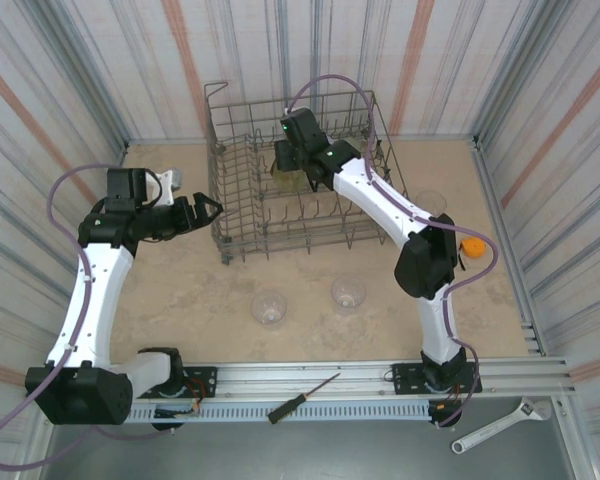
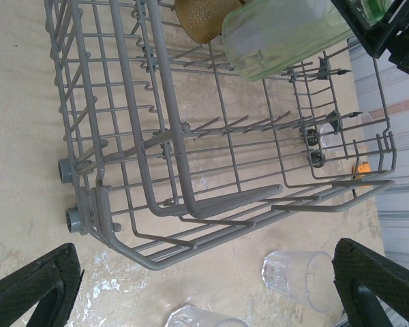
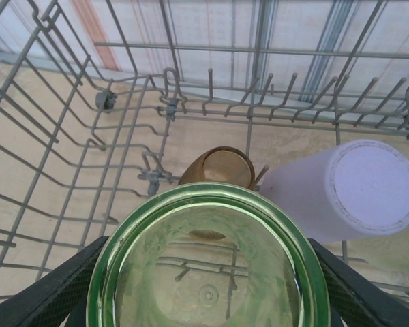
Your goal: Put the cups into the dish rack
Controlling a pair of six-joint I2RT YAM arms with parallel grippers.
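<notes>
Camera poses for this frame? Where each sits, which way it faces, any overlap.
Top external: above and behind the bases, looking down on the table; left arm, right arm, dish rack far centre.
Left wrist: beside the rack, facing its corner; open left fingers at the bottom corners.
Right wrist: over the rack, looking down into it; green cup between right fingers, amber cup and lilac cup beyond.
Shared: both wrist views show the green and amber cups.

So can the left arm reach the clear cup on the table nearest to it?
Probably yes: the left gripper is open, holding nothing, and that clear cup sits on the table, apart from the dish rack, with nothing between them.
</notes>
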